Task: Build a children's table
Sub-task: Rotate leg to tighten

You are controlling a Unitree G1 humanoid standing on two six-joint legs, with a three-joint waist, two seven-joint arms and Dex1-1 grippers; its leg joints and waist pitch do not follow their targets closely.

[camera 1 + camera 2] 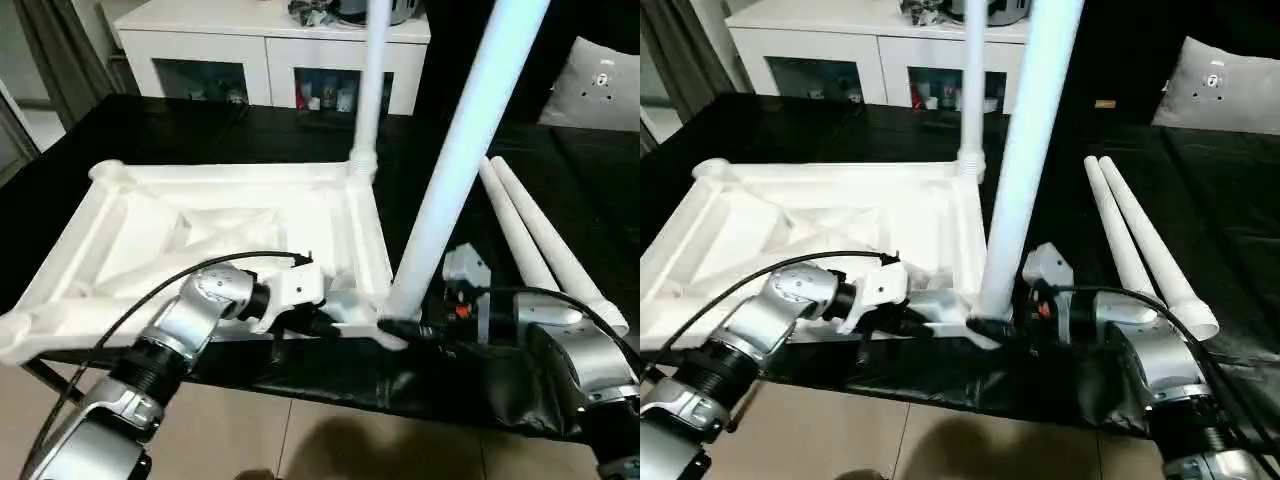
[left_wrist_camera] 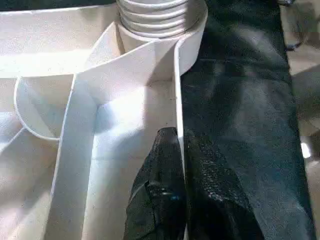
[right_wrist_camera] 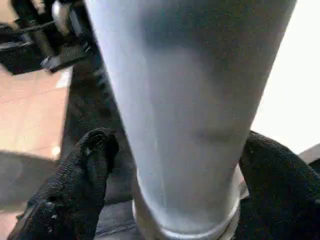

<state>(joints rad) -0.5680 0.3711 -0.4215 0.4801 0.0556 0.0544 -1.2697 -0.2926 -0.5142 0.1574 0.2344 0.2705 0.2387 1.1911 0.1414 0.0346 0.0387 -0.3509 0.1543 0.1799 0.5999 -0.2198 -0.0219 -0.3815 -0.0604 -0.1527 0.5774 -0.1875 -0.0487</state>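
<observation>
L arm: silver forearm comes in from near-left, black cable looped over it, reaching to near edge of the tabletop.
L gripper (image 1: 322, 322): two black fingers (image 2: 162, 200) clenched on the thin near side wall of the white plastic rectangular tabletop (image 1: 200, 225), one finger inside the wall, one outside, close to the near-right corner socket.
R gripper (image 1: 992, 328): black fingers (image 3: 80, 175) spread either side of the base of the near white tapered tube leg (image 1: 460, 150); a gap shows betw. at least one finger and the tube, so whether it grips the leg I cannot tell.
Tabletop: lies underside up w/ ribs showing, on the large black-covered work table (image 1: 200, 125), its near edge along the work table's near edge.
Near leg: stands in near-right corner socket, leaning away to the right; threaded end sits in the socket collar (image 2: 160, 20).
Far leg (image 1: 372, 70): white tube, upright in far-right corner socket.
Spare legs (image 1: 545, 240): two white tapered tubes lying side by side on the black cover, right of the tabletop, far ends together and spreading apart toward the near ends, near ends by the R arm.
Background: white cabinet w/ glass doors (image 1: 270, 50) behind the work table; grey cushion (image 1: 600, 85) at far right.
Floor: tan tiles (image 1: 350, 440) below the table's near edge.
</observation>
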